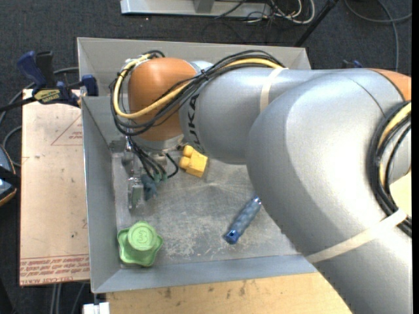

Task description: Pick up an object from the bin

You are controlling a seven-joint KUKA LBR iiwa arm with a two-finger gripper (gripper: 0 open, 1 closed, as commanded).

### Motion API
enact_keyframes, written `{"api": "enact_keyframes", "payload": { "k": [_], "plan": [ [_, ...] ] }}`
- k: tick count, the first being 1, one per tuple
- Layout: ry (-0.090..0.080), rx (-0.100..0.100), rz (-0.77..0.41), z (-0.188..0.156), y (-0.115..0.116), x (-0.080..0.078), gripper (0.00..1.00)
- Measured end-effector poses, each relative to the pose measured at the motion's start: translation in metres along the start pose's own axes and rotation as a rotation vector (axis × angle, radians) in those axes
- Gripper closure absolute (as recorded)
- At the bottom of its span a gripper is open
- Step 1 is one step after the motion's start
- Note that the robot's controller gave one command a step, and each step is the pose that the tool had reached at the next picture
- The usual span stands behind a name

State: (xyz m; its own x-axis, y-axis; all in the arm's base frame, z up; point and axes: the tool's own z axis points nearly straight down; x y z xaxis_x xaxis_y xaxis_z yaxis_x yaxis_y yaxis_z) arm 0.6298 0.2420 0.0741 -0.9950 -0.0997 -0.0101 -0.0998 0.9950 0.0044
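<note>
Starting at the left: the grey metal bin (98, 195), its floor scuffed and dusty. Down in the near-left corner sits the green knob (139, 244), matte plastic with a lobed, wavy outline and a raised round disc on top. It lies flat with that disc facing up, so there is no long axis to call.

Just above it, close to the left wall, the pincer (135, 191) hangs straight down over bare floor, near the knob but apart from it. Apart or together? I cannot tell from up here. Nothing shows clamped in it.

Over the pincer bulges the smooth, rounded orange cover (154, 97), with black and yellow cables (120, 100) looped around it.

Moving right, a chunky yellow block (194, 161) lies just beside the wrist, turned at a slant. Further right, a blue stick (242, 220), slim and dull, lies on the floor well apart from the knob, its long axis running from near-left up to far-right.

And on the right, the thick glossy grey arm (314, 149) sweeps in across the bin and bends down toward the left wall.
</note>
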Motion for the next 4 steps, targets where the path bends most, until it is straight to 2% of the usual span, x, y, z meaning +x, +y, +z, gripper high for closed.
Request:
{"api": "enact_keyframes", "payload": {
  "k": [1,2,3,4],
  "plan": [
    [-0.003,-0.001,-0.536,-0.002,-0.011,0.046,0.00],
    [0.006,0.005,-0.614,-0.094,-0.122,0.102,0.00],
    [0.014,0.002,-0.631,-0.089,-0.199,0.132,0.00],
    [0.017,-0.003,-0.666,-0.010,-0.218,0.129,0.00]
  ]
}}
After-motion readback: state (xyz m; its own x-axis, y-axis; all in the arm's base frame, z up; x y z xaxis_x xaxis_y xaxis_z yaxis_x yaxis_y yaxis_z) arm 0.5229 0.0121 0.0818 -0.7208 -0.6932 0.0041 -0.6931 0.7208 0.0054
